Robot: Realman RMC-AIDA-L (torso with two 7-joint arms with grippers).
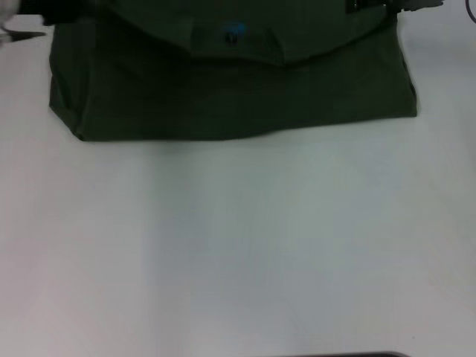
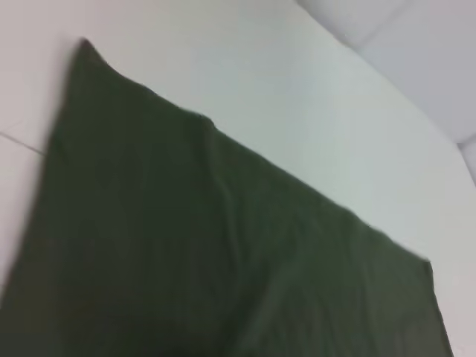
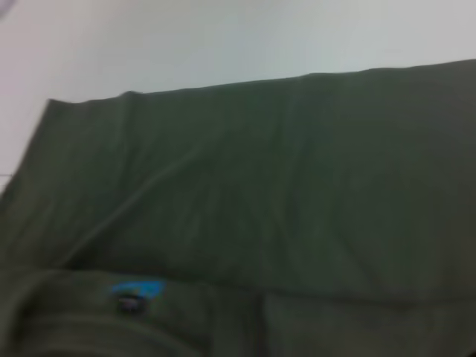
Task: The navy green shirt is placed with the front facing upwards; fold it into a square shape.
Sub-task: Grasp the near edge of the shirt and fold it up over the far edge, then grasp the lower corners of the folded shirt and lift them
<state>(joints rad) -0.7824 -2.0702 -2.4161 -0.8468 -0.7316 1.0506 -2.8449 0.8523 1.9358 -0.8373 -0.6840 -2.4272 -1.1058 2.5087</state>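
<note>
Head view: soft navy green shirt [image 1: 230, 89] folded rectangular.

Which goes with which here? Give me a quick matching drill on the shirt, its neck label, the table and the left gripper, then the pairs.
Column one:
1. shirt
2. neck label
3. table
4. left gripper

Column two:
a. blue
b. white
c. at the head view's top left corner
d. dark green, folded, far side of the table

Pairs: 1-d, 2-a, 3-b, 4-c
</note>
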